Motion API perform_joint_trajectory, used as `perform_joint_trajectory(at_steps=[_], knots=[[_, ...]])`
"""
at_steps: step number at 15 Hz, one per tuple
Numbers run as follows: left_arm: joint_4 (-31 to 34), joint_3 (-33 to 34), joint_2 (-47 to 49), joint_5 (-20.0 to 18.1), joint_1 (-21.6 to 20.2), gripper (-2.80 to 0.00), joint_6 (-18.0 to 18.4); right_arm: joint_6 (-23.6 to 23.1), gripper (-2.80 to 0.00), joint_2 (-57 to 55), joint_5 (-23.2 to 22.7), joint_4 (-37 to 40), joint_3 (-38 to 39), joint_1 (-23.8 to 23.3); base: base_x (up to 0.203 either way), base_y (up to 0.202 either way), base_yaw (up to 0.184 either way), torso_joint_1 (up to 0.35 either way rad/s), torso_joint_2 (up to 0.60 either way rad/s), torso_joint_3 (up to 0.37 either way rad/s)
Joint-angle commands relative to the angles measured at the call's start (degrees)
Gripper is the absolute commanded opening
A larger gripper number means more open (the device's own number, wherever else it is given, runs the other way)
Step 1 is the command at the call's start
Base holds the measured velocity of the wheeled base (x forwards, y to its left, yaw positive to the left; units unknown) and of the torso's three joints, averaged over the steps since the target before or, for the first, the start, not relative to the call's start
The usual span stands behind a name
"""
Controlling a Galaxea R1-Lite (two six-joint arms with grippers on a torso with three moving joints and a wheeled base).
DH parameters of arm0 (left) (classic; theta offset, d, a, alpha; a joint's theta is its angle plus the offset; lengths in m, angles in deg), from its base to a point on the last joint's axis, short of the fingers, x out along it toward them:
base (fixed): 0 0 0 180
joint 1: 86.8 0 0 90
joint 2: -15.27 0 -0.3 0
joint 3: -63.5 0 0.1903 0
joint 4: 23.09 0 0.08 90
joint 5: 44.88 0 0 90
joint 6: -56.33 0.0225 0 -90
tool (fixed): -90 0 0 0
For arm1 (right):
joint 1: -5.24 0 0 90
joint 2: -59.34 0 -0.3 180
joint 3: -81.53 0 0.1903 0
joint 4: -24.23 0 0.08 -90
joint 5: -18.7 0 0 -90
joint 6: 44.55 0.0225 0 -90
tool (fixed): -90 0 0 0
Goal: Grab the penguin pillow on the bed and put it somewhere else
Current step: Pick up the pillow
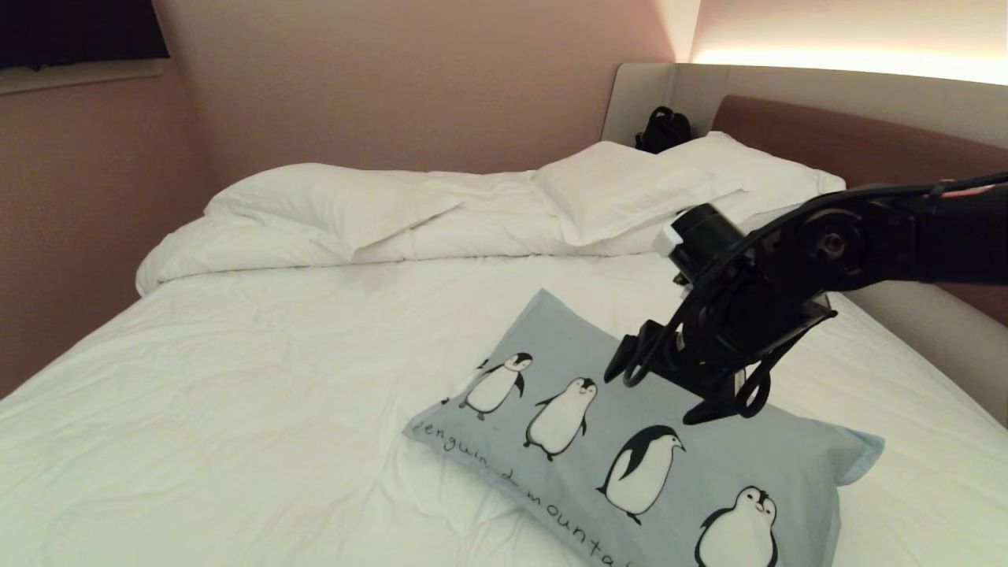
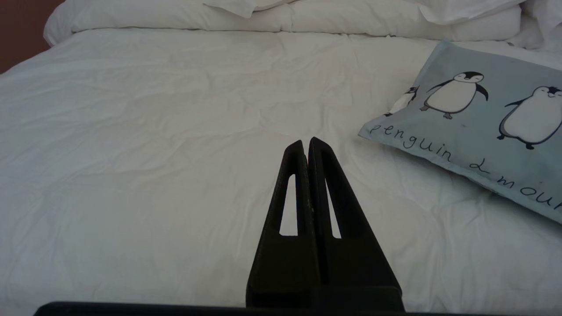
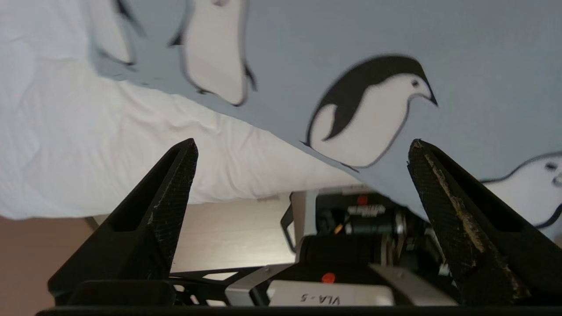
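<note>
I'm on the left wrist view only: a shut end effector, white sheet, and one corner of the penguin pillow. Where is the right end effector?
Observer: In the head view, the right end effector hangs over the penguin pillow, near its far long edge.
Operator: Open or shut?
Observer: Open. The right wrist view shows its fingers spread wide, nothing between them, with the penguin print right in front.
</note>
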State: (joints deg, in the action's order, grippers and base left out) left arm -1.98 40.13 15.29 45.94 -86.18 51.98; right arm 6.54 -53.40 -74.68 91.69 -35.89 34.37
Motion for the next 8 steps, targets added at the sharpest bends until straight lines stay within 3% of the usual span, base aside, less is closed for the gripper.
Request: perform_joint_trajectory(at_steps=[1, 4, 8], knots=[[-0.03, 0.0, -0.02, 0.06, -0.01, -2.8, -0.04, 9.89, 0.0, -2.72, -0.05, 2.78, -0.17, -0.04, 0.0, 0.0, 0.0, 0.0, 0.0, 0.0], [-0.03, 0.0, -0.02, 0.06, -0.01, -2.8, -0.04, 12.98, 0.0, -4.65, -0.61, 2.26, -0.17, -0.67, 0.0, 0.0, 0.0, 0.0, 0.0, 0.0], [-0.03, 0.0, -0.02, -0.01, -0.01, -2.8, -0.04, 13.25, 0.0, -6.89, -0.72, -1.83, -0.18, -1.9, 0.0, 0.0, 0.0, 0.0, 0.0, 0.0]])
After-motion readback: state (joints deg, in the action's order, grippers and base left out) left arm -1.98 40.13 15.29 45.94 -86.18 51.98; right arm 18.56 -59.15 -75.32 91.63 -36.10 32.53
